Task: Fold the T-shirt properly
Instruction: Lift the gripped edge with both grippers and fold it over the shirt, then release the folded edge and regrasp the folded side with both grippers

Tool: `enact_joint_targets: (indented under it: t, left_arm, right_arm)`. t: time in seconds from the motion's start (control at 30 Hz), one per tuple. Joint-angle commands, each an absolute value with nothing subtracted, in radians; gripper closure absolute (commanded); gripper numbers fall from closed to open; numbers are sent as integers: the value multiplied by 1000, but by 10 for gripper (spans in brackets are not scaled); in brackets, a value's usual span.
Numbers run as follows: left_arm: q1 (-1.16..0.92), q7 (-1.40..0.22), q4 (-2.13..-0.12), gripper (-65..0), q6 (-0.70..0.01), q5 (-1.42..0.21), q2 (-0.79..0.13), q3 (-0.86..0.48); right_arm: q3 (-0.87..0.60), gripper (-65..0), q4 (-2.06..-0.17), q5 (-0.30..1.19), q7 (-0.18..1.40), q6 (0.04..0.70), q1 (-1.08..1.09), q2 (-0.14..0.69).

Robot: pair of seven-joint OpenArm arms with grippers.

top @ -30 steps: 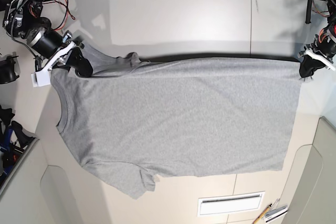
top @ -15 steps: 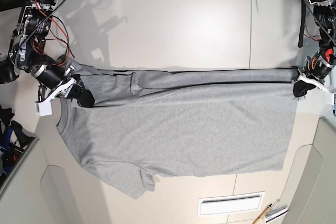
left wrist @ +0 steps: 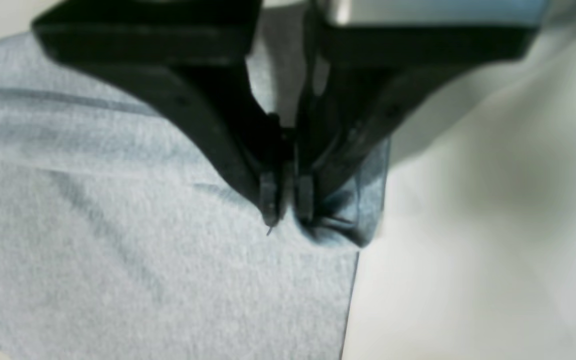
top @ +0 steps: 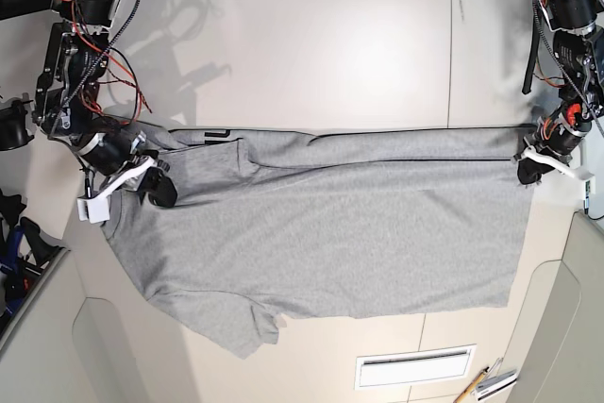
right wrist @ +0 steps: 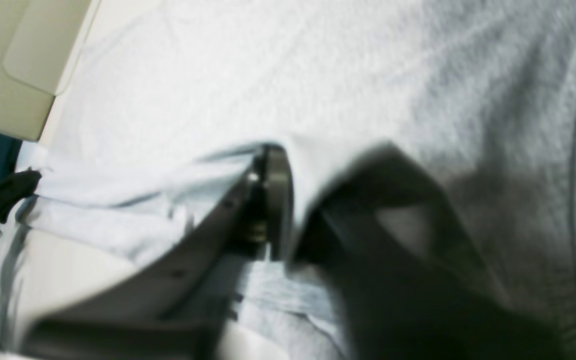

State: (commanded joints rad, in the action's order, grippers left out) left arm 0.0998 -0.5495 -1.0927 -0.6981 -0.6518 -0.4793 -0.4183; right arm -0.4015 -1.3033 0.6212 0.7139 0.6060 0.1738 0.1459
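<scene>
My left gripper (top: 530, 169) at three o'clock and right gripper (top: 156, 188) at nine o'clock each pinch an edge of the grey T-shirt (top: 330, 233), spread across the table (top: 330, 54)

white table (top: 330, 54); vent slot (top: 415, 366) near front edge; possibly pens (top: 483, 382) beside it.
</scene>
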Motion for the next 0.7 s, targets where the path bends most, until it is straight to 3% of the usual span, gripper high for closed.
enact_joint_targets:
  t: [0.07,0.13,0.3,0.43,0.53,0.6,0.7]
  left_arm:
    - [100,-550,-1093,-249,-698,-652,-479,-418]
    - [100,-550,-1093,-366,-698,-653,-479,-418]
    - [99,-624,-1106,-382,-698,-768,-487,-454]
    - [96,-757,-1140,-383,-698,-916,-502,-550]
    - [97,-807,-1140,-390,-698,-978,-523,-558]
    - [95,-832,-1140,-437,-698,-1006,-530,-563]
    - [93,-927,-1140,-439,-698,-1091,-529,-611]
  right_arm:
    - [-401,-307,-1303,620,714,605,174,146]
    - [-401,-339,-1303,621,725,598,174,146]
    - [-493,-339,-1346,721,855,599,163,146]
    - [-641,-339,-1435,766,874,599,105,157]
    - [-683,-339,-1441,770,880,599,68,177]
    - [-703,-339,-1440,770,879,598,40,193]
    - [-727,-339,-1440,787,879,598,-9,217]
